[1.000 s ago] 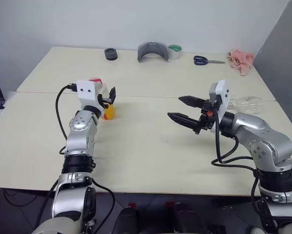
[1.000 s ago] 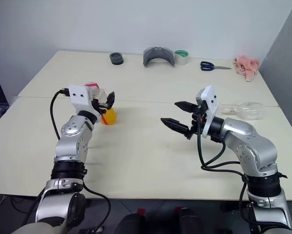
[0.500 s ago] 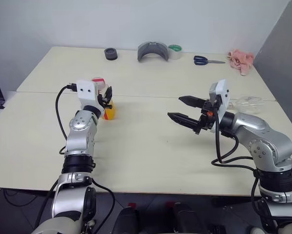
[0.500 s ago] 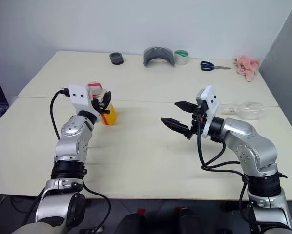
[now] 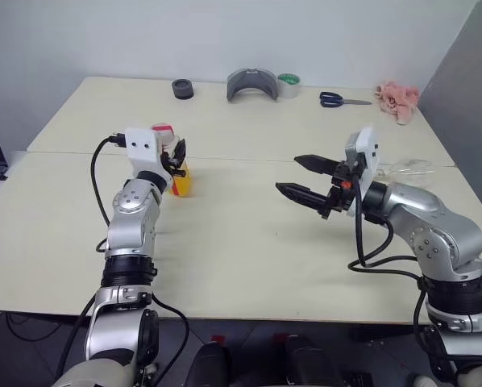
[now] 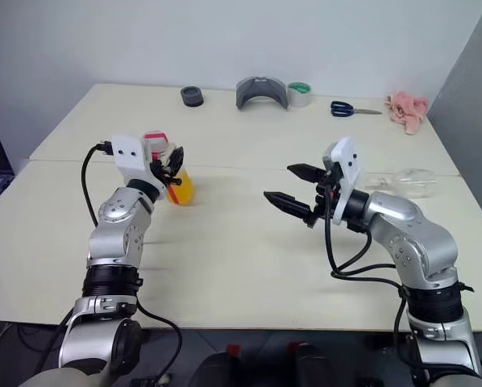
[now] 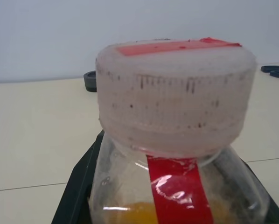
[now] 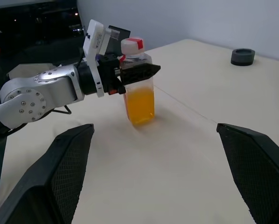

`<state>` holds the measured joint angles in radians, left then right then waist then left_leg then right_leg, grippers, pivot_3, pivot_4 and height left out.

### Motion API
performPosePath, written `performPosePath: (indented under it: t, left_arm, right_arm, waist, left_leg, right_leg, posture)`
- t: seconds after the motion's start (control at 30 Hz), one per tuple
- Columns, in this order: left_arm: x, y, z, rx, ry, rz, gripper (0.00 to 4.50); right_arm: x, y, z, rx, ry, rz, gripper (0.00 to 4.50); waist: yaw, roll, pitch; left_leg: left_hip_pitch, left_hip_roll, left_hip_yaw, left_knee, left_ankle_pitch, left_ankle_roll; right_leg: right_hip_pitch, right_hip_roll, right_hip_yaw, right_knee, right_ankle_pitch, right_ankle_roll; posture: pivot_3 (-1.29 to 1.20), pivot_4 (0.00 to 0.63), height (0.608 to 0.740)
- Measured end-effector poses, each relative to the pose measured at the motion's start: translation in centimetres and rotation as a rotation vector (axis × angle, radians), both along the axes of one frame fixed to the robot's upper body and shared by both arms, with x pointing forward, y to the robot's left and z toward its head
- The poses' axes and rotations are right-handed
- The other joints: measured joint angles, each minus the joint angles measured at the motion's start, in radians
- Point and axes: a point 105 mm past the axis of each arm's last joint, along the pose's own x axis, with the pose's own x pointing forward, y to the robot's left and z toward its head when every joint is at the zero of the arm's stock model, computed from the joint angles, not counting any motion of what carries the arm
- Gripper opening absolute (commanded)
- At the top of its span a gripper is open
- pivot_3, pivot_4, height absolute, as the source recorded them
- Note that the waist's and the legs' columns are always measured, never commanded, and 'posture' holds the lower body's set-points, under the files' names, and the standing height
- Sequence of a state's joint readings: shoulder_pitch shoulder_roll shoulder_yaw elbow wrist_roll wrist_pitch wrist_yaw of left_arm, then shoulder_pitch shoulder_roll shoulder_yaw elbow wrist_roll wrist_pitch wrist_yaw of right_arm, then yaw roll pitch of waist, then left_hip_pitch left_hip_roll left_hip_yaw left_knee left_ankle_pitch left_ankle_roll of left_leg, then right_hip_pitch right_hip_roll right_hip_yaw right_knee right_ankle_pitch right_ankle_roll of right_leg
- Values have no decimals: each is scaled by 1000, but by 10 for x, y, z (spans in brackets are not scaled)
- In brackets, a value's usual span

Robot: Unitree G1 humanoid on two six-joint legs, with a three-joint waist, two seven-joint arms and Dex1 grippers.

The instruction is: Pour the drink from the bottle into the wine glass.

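- Fingers [image 8: 139,71] of the left gripper [image 5: 179,159] are clamped on the upper part of the bottle [image 8: 138,88], which stands upright at the left of the pale table [image 5: 241,234], its red-and-white cap [image 7: 176,93] on.
- Orange drink [image 8: 139,105] fills the bottle's lower part.
- Right gripper [image 5: 300,178] hangs above the table's middle, fingers spread wide and empty, well apart from the bottle.
- Wine glass [image 6: 402,181] lies on its side behind the right arm.
- Scissors [image 5: 342,100], tape roll [image 5: 288,85] and pink cloth [image 5: 397,98] line the far edge.
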<state>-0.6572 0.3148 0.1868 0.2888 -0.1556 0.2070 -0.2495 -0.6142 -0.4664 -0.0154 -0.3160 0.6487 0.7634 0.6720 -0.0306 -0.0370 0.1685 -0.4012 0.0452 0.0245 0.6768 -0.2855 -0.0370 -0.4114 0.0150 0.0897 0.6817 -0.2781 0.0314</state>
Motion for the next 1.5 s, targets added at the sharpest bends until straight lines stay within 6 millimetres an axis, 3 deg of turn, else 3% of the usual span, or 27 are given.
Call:
performPosePath:
  t: [0.1, 0.47, 0.87, 1.5]
  left_arm:
    - [1, -23, 4, -2, -6, -62, 1869]
    - [-3, -62, 3, -3, 10, -172, 1869]
    - [-6, -97, 1, -21, 17, -264, 1869]
    - [-9, -140, -1, -15, 29, -397, 1869]
  right_arm:
    - [3, 5, 13, 17, -33, -2, 4500]
    - [8, 13, 15, 32, -31, -24, 4500]
    - [12, 27, 24, 43, -62, -32, 4500]
    - [41, 40, 19, 110, -38, -186, 4500]
  waist:
    - [1, 0, 0]
    - [1, 0, 0]
    - [1, 0, 0]
    - [0, 0, 0]
  left_leg:
    - [0, 0, 0, 0, 0, 0]
    - [0, 0, 1, 0, 0, 0]
    - [-1, 0, 0, 0, 0, 0]
    - [-2, 0, 2, 0, 0, 0]
  right_leg:
    - [0, 0, 0, 0, 0, 0]
    - [-1, 0, 1, 0, 0, 0]
    - [-1, 0, 0, 0, 0, 0]
    - [-4, 0, 2, 1, 0, 0]
  posture:
    - [0, 150, 740]
    - [0, 150, 740]
    - [0, 150, 740]
    - [0, 150, 740]
